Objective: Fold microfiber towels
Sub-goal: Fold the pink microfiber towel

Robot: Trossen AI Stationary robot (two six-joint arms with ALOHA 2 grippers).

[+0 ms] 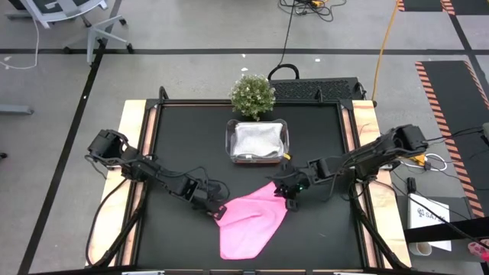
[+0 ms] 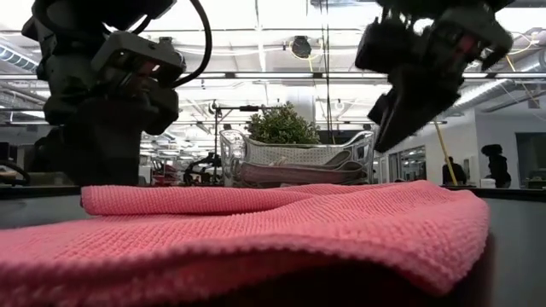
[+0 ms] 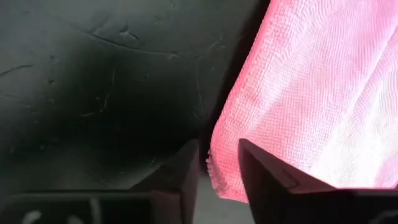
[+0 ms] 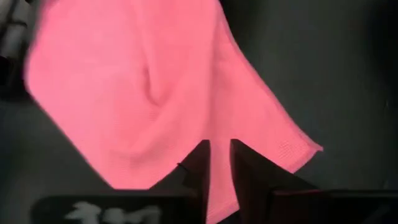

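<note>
A bright pink microfiber towel (image 1: 248, 221) lies crumpled and partly doubled over on the black mat near the table's front edge. In the low view the towel (image 2: 256, 222) rests flat with soft folds. My left gripper (image 1: 219, 212) stands at its left edge, fingers open, with the towel's corner (image 3: 217, 174) in the gap. My right gripper (image 1: 286, 197) hovers over the towel's far right end, slightly open; in the low view the right gripper (image 2: 386, 119) is clear above the cloth and nothing hangs from it. A grey towel (image 1: 258, 141) lies in the clear tub. My left gripper comes slanting down from the table's left, its open fingers on either side of the towel's left corner edge (image 3: 214, 163). The corner lies on the mat, slack. Whether a finger (image 3: 264, 171) touches the cloth, I cannot tell.
The clear plastic tub (image 1: 229, 143) stands at the mat's far middle, a small potted plant (image 1: 252, 93) behind it. Bare black mat (image 1: 176, 137) lies left and right of the tub. Wooden strips (image 1: 365, 122) border the mat's sides.
</note>
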